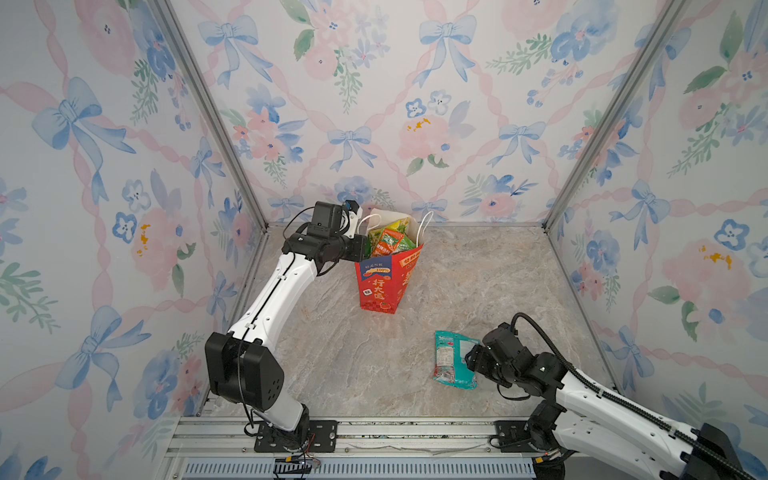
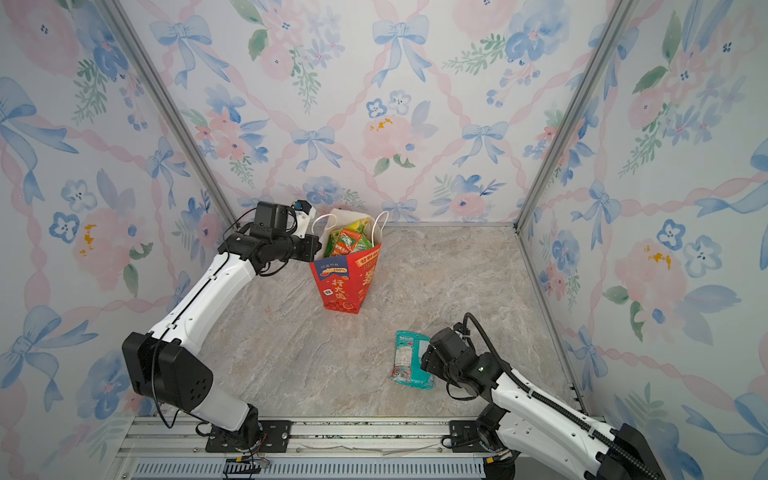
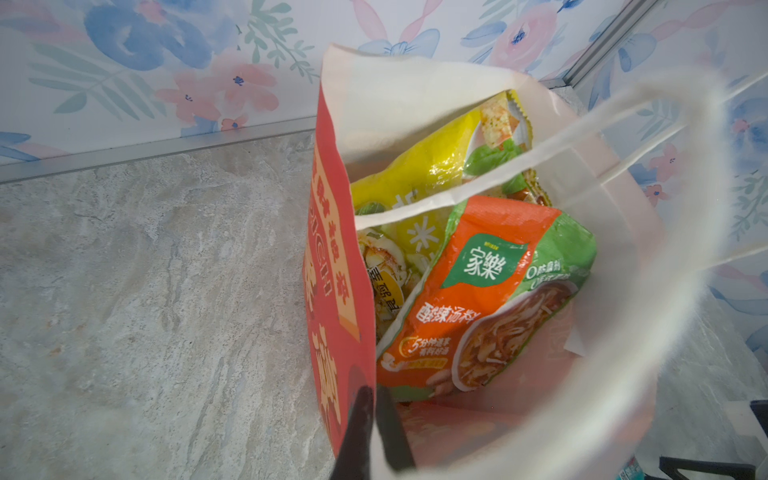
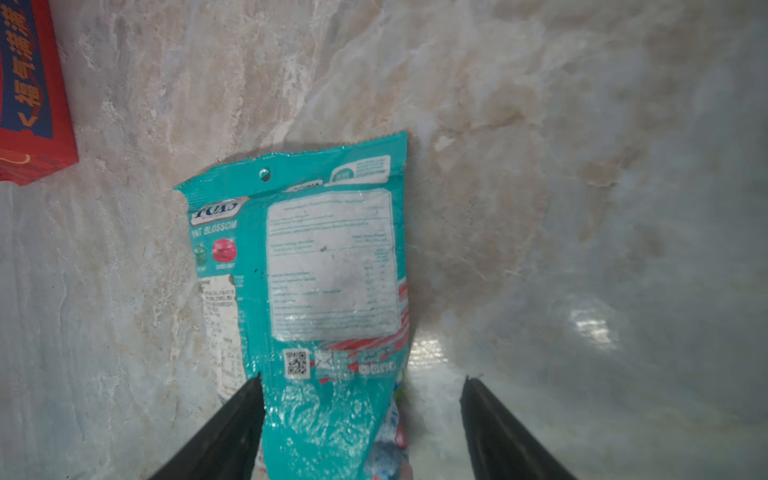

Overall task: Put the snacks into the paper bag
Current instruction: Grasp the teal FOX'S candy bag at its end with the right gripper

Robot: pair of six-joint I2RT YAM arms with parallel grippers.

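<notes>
A: What is shown at the centre of both top views?
B: A red paper bag (image 1: 384, 278) is seen standing upright on the marble-patterned bench (image 1: 478, 274), just above mid-frame. Packets are held inside it: an orange packet (image 3: 478, 299) is laid over a yellow packet (image 3: 428, 174), as seen in the left wrist view.

A: How is the bag being handled?
B: The bag's rim is pinched by the left gripper (image 3: 374, 399), its jaws clenched on the red wall; in the top views this gripper is reached in from the bag's left side.

A: Is anything left outside the bag?
B: A teal packet (image 1: 453, 359) is seen lying flat on the bench at lower right, well apart from the bag, its printed label facing up.

A: And the other arm?
B: The right gripper (image 4: 361, 386) is placed at that packet's end. Its jaws are spread, with one finger (image 4: 245, 407) beside the packet's edge and the other clear of it.
</notes>
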